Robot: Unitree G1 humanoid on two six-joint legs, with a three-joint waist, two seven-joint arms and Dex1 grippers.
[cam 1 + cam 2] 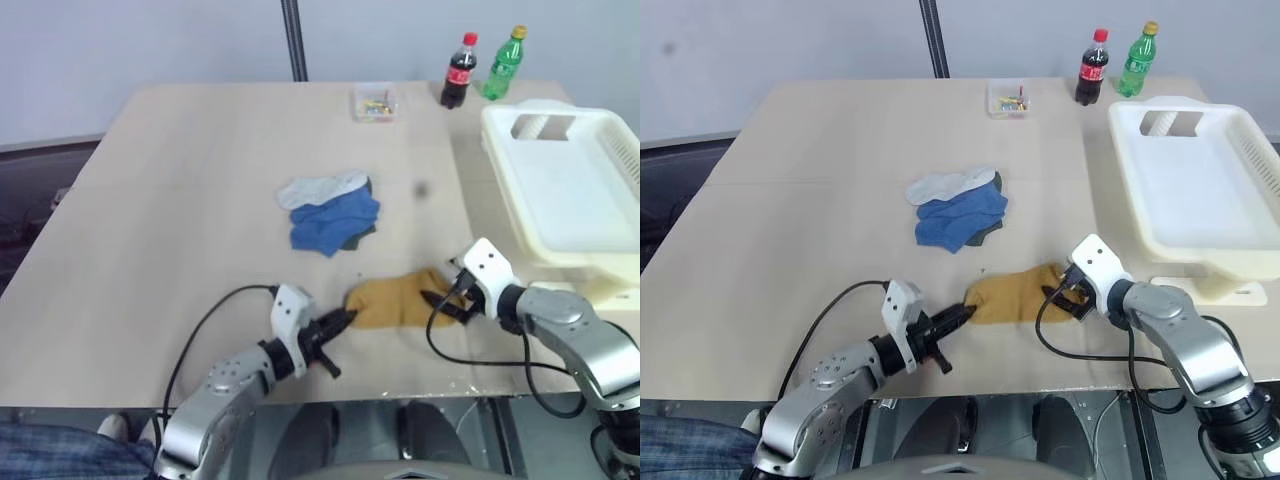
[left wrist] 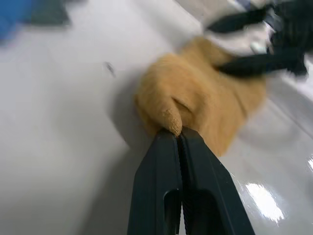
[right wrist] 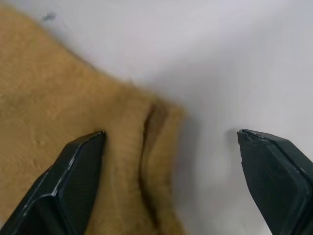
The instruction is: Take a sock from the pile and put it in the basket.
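The mustard sock (image 1: 1012, 296) is lying crosswise between both arms, away from the pile (image 1: 958, 212). Left gripper (image 1: 962, 316) is pinching its near end closed; right gripper (image 1: 1062, 297) is gaping open over the other end, nearer the basket (image 1: 1185, 205).

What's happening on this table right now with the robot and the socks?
The robot has a mustard-yellow sock pulled away from the pile. Its left gripper is shut on one end of it, while the right gripper stands open at the other end, one finger over the cuff. The basket sits to the right with no sock in it yet.
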